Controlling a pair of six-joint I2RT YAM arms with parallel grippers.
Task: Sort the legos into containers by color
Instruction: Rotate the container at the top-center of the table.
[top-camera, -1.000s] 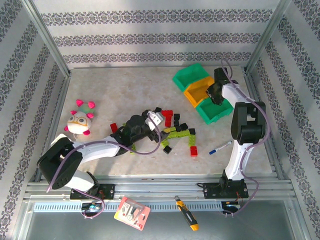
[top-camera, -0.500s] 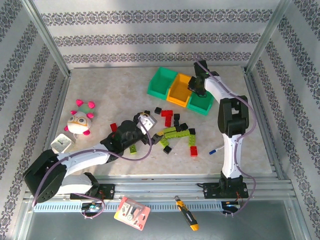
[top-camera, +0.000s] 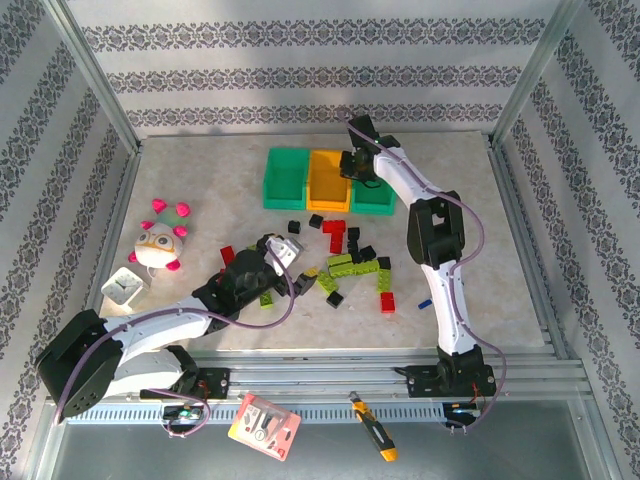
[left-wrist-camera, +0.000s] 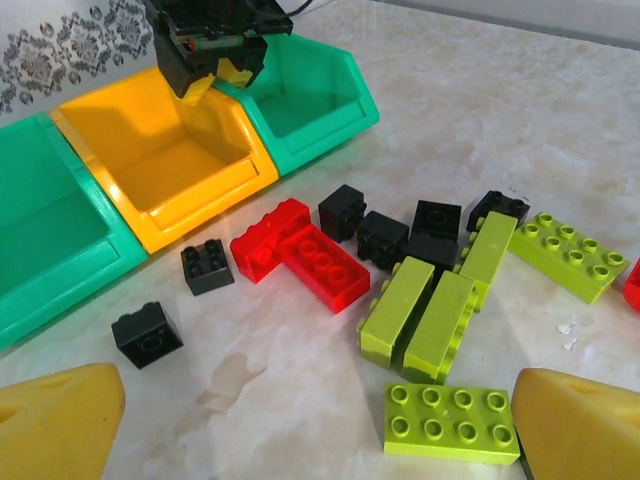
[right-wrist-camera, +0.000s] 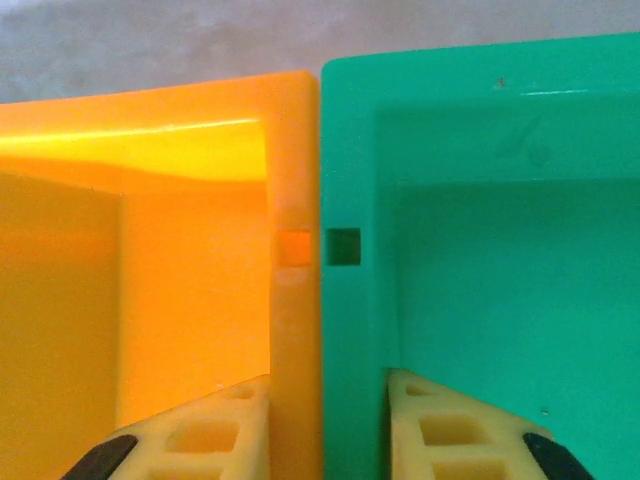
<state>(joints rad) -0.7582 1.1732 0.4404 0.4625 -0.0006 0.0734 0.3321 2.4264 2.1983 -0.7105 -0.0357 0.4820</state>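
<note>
Red, lime green and black legos lie scattered mid-table. In the left wrist view a flat lime brick lies nearest, with red bricks and black ones beyond. My left gripper hovers open at their left edge, its yellow pads wide apart and nothing between them. The three containers stand in a row at the back: green, orange, green. My right gripper is shut on the touching walls of the orange bin and the right green bin.
A plush toy with pink knobs and a small white cube sit at the left. A blue-and-white pen peeks out behind the right arm. Patterned walls close in the table on three sides.
The right arm has dragged the row of bins leftward along the back and turned it square to the back wall, its jaws closing on the walls. The left arm drew back slightly, uncovering the white cube.
</note>
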